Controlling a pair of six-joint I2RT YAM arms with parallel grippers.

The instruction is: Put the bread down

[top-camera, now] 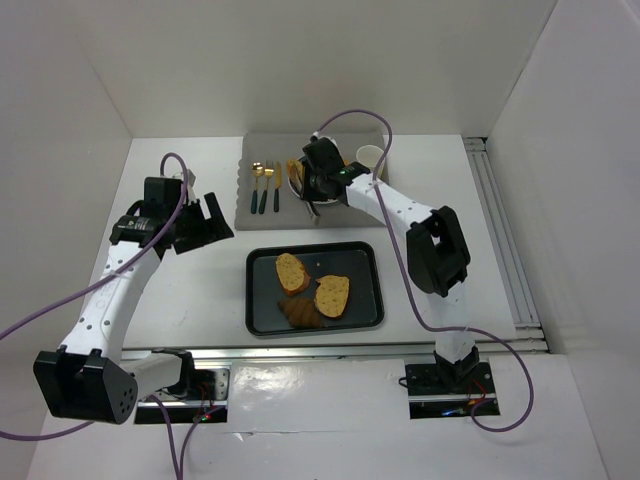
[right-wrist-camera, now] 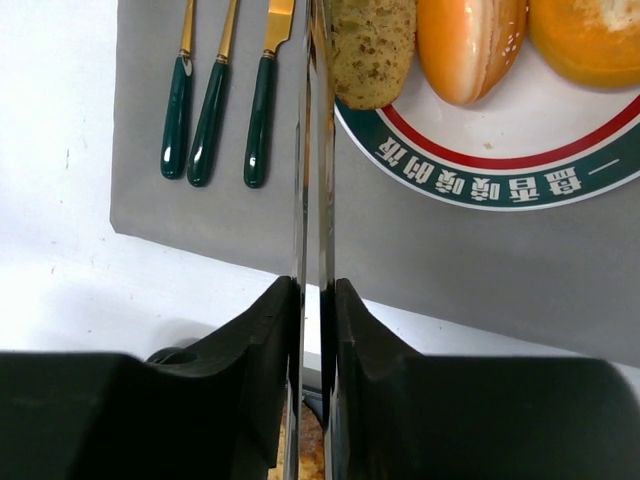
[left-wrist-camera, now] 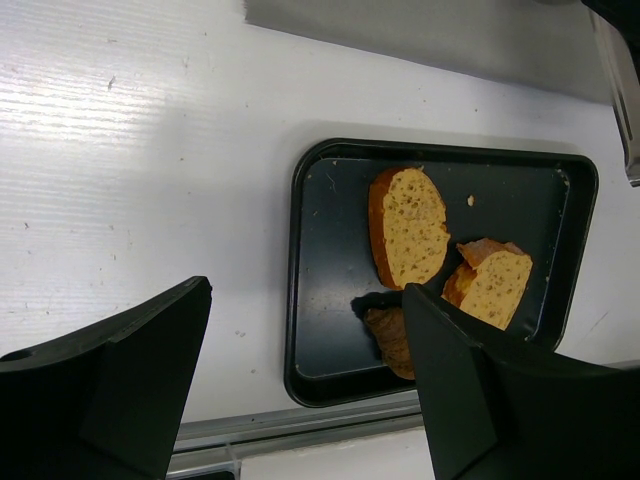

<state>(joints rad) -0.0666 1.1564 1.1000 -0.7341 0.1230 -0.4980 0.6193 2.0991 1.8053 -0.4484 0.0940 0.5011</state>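
Note:
The bread is in two places. Two toasted slices (top-camera: 291, 271) (top-camera: 332, 295) and a dark croissant (top-camera: 299, 313) lie on the black tray (top-camera: 250, 290). A seeded piece (right-wrist-camera: 372, 50), an orange roll (right-wrist-camera: 468, 45) and a golden bagel (right-wrist-camera: 590, 40) sit on a round plate (right-wrist-camera: 480, 180). My right gripper (right-wrist-camera: 313, 290) is shut on metal tongs (right-wrist-camera: 312, 150). Their blades stand almost together, just left of the seeded piece. My left gripper (left-wrist-camera: 305, 290) hangs open over the table at the tray's left edge, holding nothing. The same slice (left-wrist-camera: 410, 225) and croissant (left-wrist-camera: 390, 335) show beneath it.
The plate rests on a grey mat (right-wrist-camera: 450, 270) at the back, beside green-handled cutlery (right-wrist-camera: 215, 110). A paper cup (top-camera: 369, 156) stands behind the right arm. White walls close in the table on three sides, and a metal rail runs along its near edge.

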